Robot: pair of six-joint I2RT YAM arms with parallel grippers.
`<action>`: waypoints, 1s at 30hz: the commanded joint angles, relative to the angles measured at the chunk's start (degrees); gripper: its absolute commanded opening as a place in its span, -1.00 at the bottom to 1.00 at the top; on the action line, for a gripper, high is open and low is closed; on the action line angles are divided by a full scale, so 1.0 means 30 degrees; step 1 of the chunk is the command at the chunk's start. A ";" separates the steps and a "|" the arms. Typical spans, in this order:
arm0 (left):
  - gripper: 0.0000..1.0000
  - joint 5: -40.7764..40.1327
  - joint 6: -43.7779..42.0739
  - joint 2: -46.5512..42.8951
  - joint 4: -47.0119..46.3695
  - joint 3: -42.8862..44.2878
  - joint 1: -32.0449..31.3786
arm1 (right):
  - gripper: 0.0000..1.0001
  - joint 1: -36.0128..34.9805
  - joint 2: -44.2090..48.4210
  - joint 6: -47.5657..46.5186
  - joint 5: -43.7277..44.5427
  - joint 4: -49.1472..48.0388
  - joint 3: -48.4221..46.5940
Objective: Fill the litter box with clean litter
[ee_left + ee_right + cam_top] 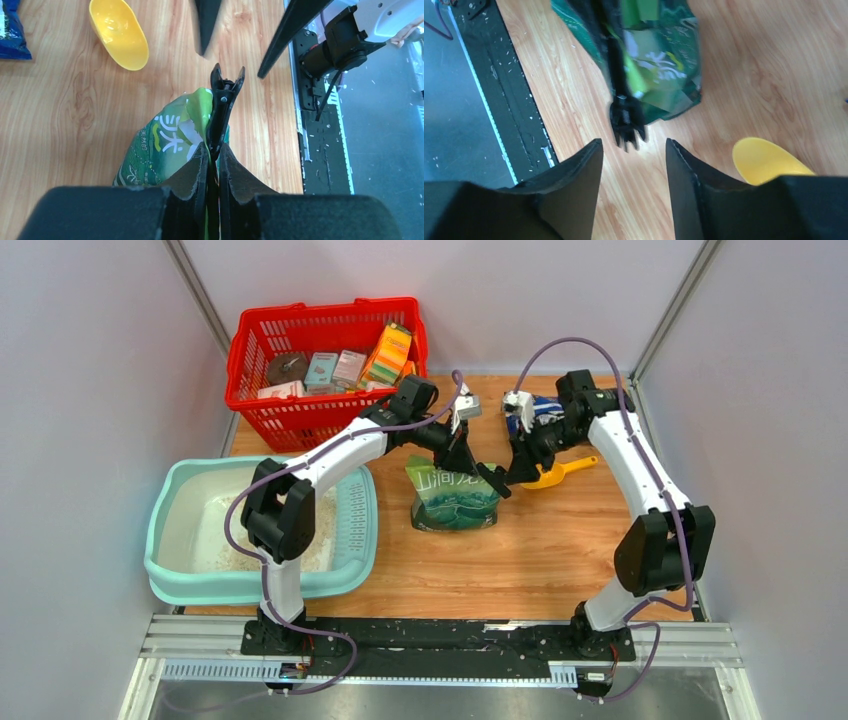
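The pale teal litter box (200, 587) sits at the left, with a heap of clean litter (322, 540) on its white floor, partly behind my left arm. A green printed bag (455, 502) stands mid-table. A long black clip (222, 107) runs along its folded top. My left gripper (213, 150) is shut on that clip and the bag's top edge. My right gripper (634, 145) hovers open just past the clip's toothed end (626, 122), touching nothing; in the top view the right gripper (515, 475) is right of the bag.
A yellow scoop (562, 473) lies on the table right of the bag, beside my right gripper. A blue packet (535, 410) lies behind it. A red mesh basket (320, 405) of boxes stands at the back left. The black base rail (320, 140) runs along the near edge.
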State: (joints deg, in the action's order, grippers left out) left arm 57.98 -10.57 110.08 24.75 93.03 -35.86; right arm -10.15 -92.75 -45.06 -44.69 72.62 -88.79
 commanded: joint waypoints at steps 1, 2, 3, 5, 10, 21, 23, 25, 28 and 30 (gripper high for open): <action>-1.00 0.1446 0.0475 -0.0073 -0.0252 -0.0103 0.0057 | 0.18 0.2787 0.0418 0.1511 -0.2617 -0.1266 -0.0609; -1.00 0.1446 0.0592 -0.0073 -0.0311 -0.0161 0.0058 | 0.29 0.3204 0.0622 0.1455 -0.4190 -0.1325 -0.0433; -1.00 0.1504 0.0680 -0.0073 -0.0399 -0.0191 0.0087 | 0.37 0.3875 0.0711 0.1281 -0.4844 -0.1384 -0.0141; -1.00 0.1563 0.1060 -0.0073 -0.0809 -0.0336 0.0087 | 0.39 0.4496 0.0974 -0.0059 -0.6045 -0.1443 0.1000; -1.00 0.1739 0.1324 0.0131 -0.1101 -0.0279 0.0058 | 0.39 0.4265 0.0596 -0.1414 -0.8509 -0.1532 0.2615; -1.00 0.1915 0.1941 0.0307 -0.1572 -0.0250 0.0116 | 0.35 0.3472 -0.0635 -0.3497 -0.8601 -0.0183 0.1971; -1.00 0.1944 0.1999 0.0395 -0.1542 -0.0162 0.0145 | 0.32 0.3472 -0.0898 -0.3467 -0.8571 -0.0212 0.1883; -1.00 0.1974 0.2057 0.0425 -0.1571 -0.0133 0.0146 | 0.28 0.3472 -0.1016 -0.3438 -0.8513 -0.0270 0.1854; -1.00 0.1945 0.2145 0.0484 -0.1659 -0.0016 0.0175 | 0.24 0.2712 -0.1104 -0.3087 -0.8512 -0.0621 0.1854; -1.00 0.1944 0.2175 0.0571 -0.1688 -0.0044 0.0175 | 0.21 0.2594 -0.1163 -0.2823 -0.8571 -0.0798 0.1795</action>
State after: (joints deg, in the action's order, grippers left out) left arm 61.04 -5.34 111.02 21.47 92.07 -35.18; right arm -0.80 -96.25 -53.65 -68.64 71.64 -81.06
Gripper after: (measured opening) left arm 0.151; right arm 0.620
